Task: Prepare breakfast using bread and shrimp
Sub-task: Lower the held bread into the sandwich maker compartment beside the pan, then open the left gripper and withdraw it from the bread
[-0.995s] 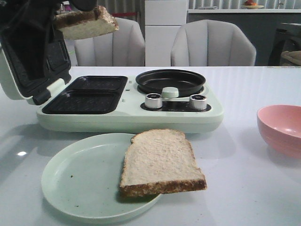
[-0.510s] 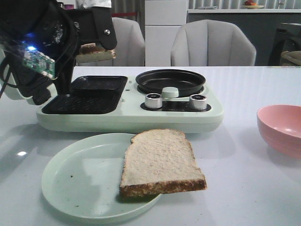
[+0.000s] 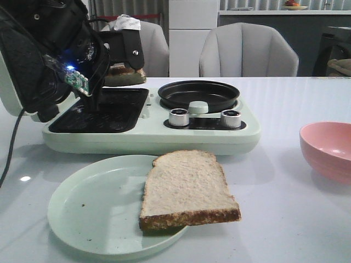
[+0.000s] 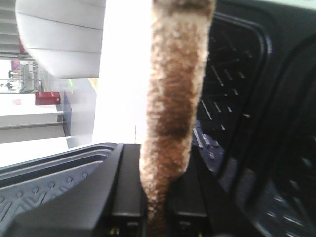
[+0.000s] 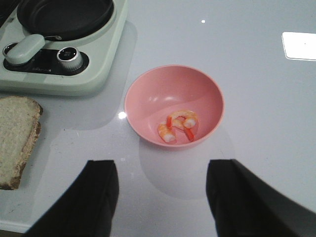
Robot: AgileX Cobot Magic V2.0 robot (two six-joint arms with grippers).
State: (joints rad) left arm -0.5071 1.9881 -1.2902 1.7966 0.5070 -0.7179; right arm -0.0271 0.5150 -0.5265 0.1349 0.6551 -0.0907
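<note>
**Bread is going to the grill, shrimp is waiting**

Bread is in two places right now. The left hand (image 4: 158, 217) is squeezing one slice (image 3: 125, 74) tight by its edge and holding it up in the air over the far side of the black grill tray (image 3: 101, 109). That tray is the left part of the pale green breakfast maker (image 3: 151, 134). The slice is not lying on the tray yet.

The other slice (image 3: 187, 189) is lying on the green plate (image 3: 93, 208) at the near side of the desk (image 3: 285, 219), with one corner sticking out over the plate's rim. Nobody is touching it.

The shrimp (image 5: 177, 126) are sitting in the pink bowl (image 5: 174, 84) on the right side of the desk. The right hand (image 5: 162, 190) is hanging over the desk near the bowl with its fingers wide apart and nothing in them.

The round black pan (image 3: 198, 94) looks bare.

So the job is looking like it is only starting. Still left, I think: laying down the first slice, moving the second slice, and adding the shrimp.
</note>
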